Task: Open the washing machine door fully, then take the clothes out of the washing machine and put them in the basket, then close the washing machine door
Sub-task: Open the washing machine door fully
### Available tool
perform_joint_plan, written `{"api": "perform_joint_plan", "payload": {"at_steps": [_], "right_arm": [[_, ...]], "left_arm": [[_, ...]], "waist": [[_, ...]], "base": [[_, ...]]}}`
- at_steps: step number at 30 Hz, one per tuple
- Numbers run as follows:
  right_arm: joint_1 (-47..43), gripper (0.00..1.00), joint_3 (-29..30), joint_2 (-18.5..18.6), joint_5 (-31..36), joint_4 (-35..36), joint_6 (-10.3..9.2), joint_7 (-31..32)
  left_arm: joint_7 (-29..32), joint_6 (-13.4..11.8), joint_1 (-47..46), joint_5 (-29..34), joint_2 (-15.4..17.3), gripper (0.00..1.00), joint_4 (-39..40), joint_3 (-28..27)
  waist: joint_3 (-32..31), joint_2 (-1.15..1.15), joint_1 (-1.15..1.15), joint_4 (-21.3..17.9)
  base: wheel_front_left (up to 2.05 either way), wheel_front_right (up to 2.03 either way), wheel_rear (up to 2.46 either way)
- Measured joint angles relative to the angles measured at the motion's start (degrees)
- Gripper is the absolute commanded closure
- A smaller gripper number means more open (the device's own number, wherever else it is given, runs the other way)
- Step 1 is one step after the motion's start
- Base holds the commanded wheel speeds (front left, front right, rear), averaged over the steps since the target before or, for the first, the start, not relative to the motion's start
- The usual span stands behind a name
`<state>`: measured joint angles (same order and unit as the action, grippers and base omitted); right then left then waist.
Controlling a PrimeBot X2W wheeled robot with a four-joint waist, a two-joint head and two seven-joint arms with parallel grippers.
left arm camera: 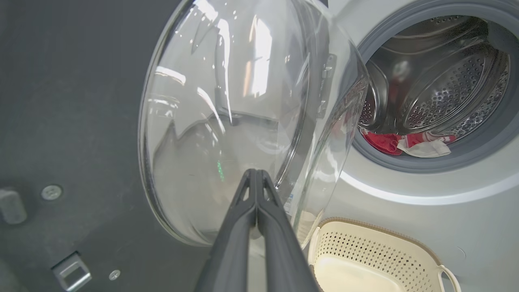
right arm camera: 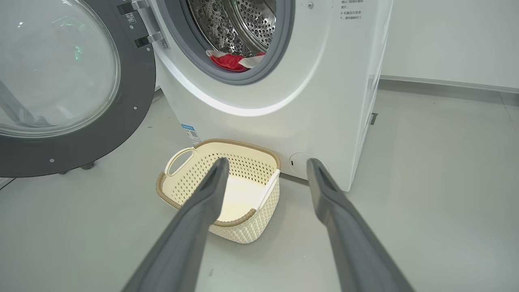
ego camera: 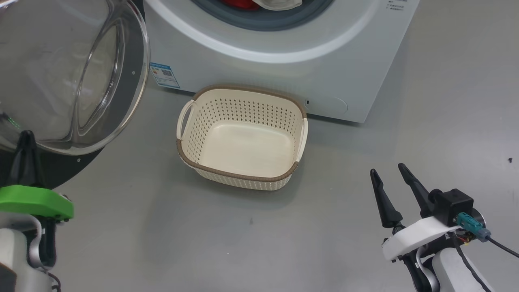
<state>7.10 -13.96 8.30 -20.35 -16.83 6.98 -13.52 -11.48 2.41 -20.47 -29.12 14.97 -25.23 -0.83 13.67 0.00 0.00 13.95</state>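
Red and whitish clothes [right arm camera: 233,61] lie bunched in the washing machine [right arm camera: 324,101], at the lower lip of its mouth. They are likely soft, light and limp, best pinched at a raised fold. The left pincer [left arm camera: 256,172] is clenched, empty, by the open door [right arm camera: 138,101]; the right pincer [right arm camera: 267,162] is released near the basket [ego camera: 243,175].

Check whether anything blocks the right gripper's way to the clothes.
Nothing visible does: the door is swung aside to the left, the clothes lie exposed in the open drum mouth, and the basket sits low on the floor below it.
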Motion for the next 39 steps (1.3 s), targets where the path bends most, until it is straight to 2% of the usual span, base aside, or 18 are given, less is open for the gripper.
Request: {"api": "perform_joint_plan", "payload": {"at_steps": [18,28,38,39], "right_arm": [[-0.55,0.0,0.66,-2.09,-0.8,-0.79,-0.05,-0.48],[-0.96,0.0,1.64,-2.15,-0.8,-0.12,-0.6,-0.52],[-1.94,0.0,2.86,-2.19,-0.8,0.54,-0.65,-0.67],[-1.96,0.0,2.96,-2.19,-0.8,0.68,-0.65,-0.67]], "left_arm": [[-0.54,1.92,5.48,1.07,-5.39,1.0,4.47,6.59],[-1.64,1.99,8.42,1.09,-7.51,1.0,7.11,7.83],[-1.81,2.0,9.55,1.56,-9.44,1.0,9.16,8.93],[-2.03,2.0,9.73,1.85,-9.5,0.97,9.21,9.16]], "waist": [[-6.58,0.0,0.0,-6.57],[-7.7,0.0,0.0,-10.33],[-7.65,0.0,0.0,-11.9],[-7.61,0.0,0.0,-11.92]], "base": [[0.0,0.0,0.0],[0.0,0.0,0.0],[0.0,0.0,0.0],[0.0,0.0,0.0]]}}
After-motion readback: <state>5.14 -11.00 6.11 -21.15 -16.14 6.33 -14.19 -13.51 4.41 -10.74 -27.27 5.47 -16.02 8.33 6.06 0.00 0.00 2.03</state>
